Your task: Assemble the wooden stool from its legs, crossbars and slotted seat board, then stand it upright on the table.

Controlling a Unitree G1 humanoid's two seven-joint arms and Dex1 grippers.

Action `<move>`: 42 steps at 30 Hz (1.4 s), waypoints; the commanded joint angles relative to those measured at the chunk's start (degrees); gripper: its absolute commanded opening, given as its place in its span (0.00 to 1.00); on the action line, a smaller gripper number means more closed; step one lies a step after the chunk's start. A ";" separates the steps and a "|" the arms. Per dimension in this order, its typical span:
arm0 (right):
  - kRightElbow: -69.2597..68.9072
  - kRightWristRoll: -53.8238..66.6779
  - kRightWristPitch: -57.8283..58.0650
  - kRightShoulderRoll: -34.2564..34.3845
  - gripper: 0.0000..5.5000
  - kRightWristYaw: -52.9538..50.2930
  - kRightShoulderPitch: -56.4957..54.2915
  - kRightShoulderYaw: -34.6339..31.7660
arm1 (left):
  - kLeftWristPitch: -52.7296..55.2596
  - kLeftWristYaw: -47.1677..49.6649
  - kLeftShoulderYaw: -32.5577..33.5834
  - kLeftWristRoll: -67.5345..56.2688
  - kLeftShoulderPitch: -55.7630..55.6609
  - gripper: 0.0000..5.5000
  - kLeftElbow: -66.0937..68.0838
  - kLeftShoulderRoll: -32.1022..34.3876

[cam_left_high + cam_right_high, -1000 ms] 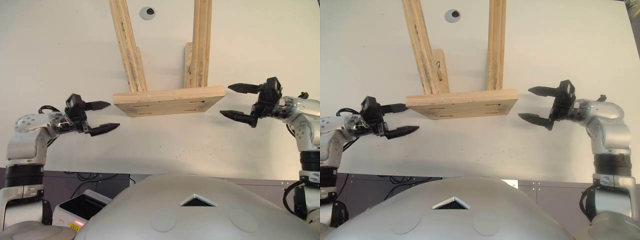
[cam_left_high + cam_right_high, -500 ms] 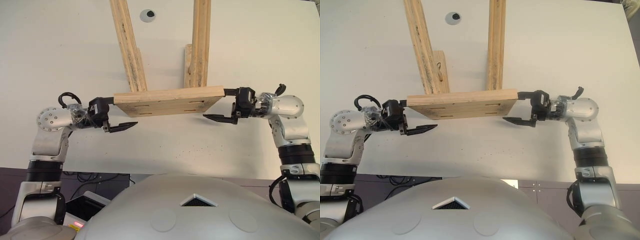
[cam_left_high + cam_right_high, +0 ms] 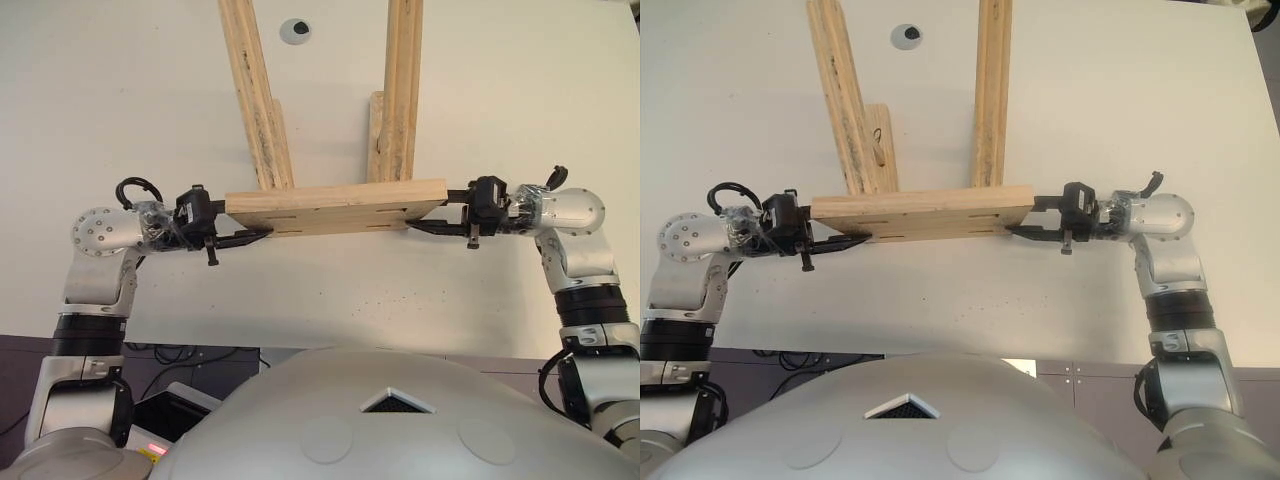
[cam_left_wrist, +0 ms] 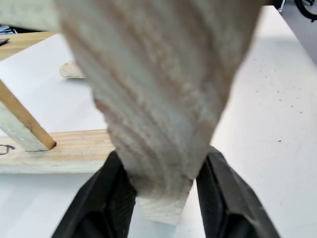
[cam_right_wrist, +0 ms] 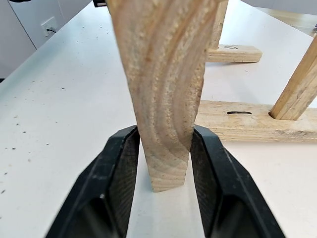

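The wooden stool lies on its side on the white table (image 3: 120, 90), its slotted seat board (image 3: 335, 205) standing on edge nearest me. Two long legs (image 3: 255, 90) run away from the board, with short pieces of wood beside them. My left gripper (image 3: 240, 235) is shut on the board's left end, and my right gripper (image 3: 425, 222) is shut on its right end. In the left wrist view the black fingers (image 4: 106, 198) clamp both faces of the board's end grain (image 4: 158, 109). The right wrist view has its fingers (image 5: 116, 173) pressed on the board (image 5: 163, 94) the same way.
A small round grey mark (image 3: 295, 29) sits on the table between the legs. Bare tabletop lies to both sides of the stool and in front of the board. The table's front edge (image 3: 300, 345) runs well below the grippers.
Both grippers moved inward from open positions beside the board and have shut on its two ends. The board sits slightly more level than before.
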 commanded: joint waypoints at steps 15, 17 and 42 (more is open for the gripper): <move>-23.10 68.84 82.93 -31.72 0.27 -24.40 -1.28 -15.96 | 61.00 52.05 8.62 -92.66 6.95 0.28 -22.73 32.44; -16.47 69.36 88.48 -30.87 0.27 -29.70 -8.88 -12.65 | 64.46 52.87 7.59 -92.66 2.93 0.28 -19.11 34.42; 55.66 24.29 75.44 2.90 0.59 -28.21 -70.37 2.32 | 71.55 47.55 0.58 -53.17 -67.79 0.54 60.18 5.50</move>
